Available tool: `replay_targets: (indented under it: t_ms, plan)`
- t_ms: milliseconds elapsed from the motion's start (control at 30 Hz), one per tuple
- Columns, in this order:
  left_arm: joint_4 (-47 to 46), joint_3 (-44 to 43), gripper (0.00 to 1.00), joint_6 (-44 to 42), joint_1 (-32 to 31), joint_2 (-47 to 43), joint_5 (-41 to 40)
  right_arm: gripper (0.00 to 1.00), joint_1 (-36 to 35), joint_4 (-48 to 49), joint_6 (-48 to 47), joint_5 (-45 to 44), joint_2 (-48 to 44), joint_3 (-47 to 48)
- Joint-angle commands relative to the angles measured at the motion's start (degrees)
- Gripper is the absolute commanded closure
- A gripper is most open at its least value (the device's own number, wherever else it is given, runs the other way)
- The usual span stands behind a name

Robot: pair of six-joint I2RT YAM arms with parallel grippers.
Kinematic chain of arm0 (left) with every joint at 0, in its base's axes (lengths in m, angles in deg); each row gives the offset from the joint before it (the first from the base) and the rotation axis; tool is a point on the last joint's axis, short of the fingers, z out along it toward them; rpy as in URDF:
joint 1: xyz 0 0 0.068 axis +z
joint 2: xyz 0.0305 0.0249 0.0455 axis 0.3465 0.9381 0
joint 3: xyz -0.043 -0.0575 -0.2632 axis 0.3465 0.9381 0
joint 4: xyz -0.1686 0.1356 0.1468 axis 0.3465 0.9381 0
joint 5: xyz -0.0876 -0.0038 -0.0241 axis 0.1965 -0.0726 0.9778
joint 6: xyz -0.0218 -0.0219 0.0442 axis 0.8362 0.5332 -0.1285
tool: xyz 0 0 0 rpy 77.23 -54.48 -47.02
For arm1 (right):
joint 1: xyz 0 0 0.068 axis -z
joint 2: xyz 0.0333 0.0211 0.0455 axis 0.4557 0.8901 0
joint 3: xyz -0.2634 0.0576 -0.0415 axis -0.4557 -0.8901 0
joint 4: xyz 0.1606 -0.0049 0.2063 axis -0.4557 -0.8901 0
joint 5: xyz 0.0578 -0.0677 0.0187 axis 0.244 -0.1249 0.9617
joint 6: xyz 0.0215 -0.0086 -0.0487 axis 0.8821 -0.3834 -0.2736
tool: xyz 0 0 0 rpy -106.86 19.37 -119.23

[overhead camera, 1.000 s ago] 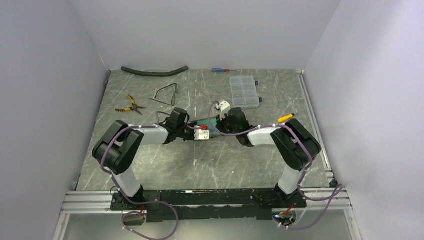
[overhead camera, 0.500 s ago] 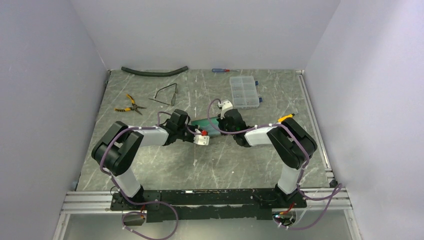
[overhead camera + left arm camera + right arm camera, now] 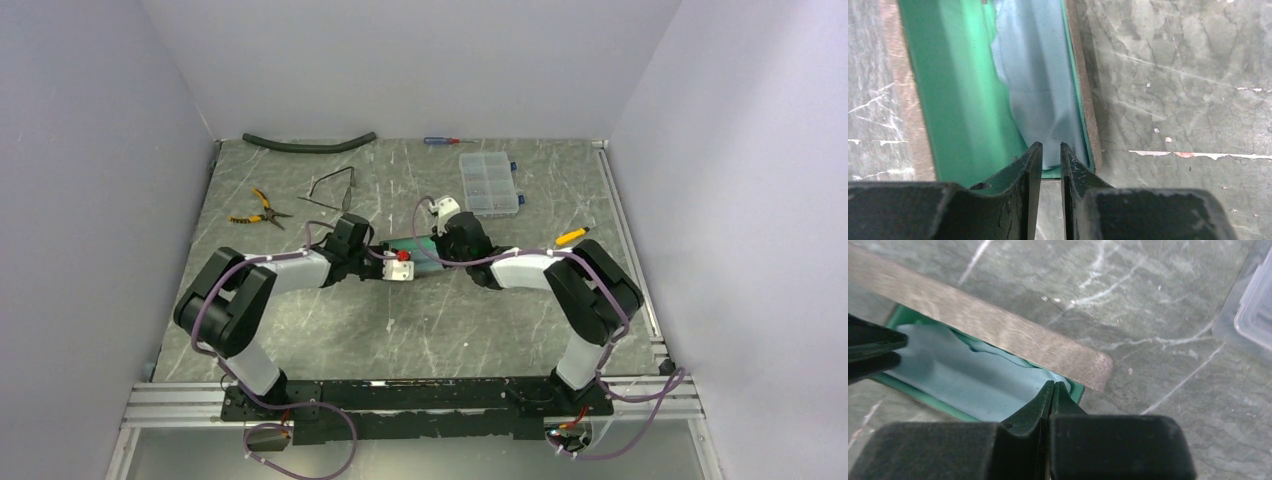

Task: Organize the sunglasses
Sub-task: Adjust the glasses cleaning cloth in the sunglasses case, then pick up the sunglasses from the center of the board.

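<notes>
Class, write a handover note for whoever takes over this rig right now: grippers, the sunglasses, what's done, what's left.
Left gripper: jaws slightly apart, tips over the cloth at one end of the open case.
Right gripper: shut at the other end; whether it pinches cloth is unclear.
Sunglasses: on the table beyond the left arm, near the pliers.
Done: case open. To do: sunglasses into case.
</notes>
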State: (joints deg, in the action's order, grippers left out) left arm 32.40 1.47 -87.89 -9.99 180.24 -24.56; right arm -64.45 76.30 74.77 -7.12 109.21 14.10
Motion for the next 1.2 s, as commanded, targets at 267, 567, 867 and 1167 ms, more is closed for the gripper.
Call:
replay_targets:
  t_ms: [267, 567, 867, 1167]
  plan:
    - [6.4, -3.8, 0.65, 7.9, 0.2, -11.2, 8.1, 1.00, -1.8, -4.0, -2.4, 5.1, -10.8, 2.5]
    - [17.8, -19.4, 0.38, 30.5, 15.9, -8.5, 11.4, 0.89, -0.3, -15.6, -6.5, 12.0, -21.9, 8.0]
    - [33.1, -43.3, 0.23, 42.0, 22.2, 10.7, -7.4, 0.00, 4.9, -20.9, -4.1, 10.7, -24.4, 12.5]
    - [38.4, -57.3, 0.31, 45.1, 22.4, 26.9, -14.8, 0.00, 5.4, -22.6, -1.8, 8.4, -24.2, 11.4]
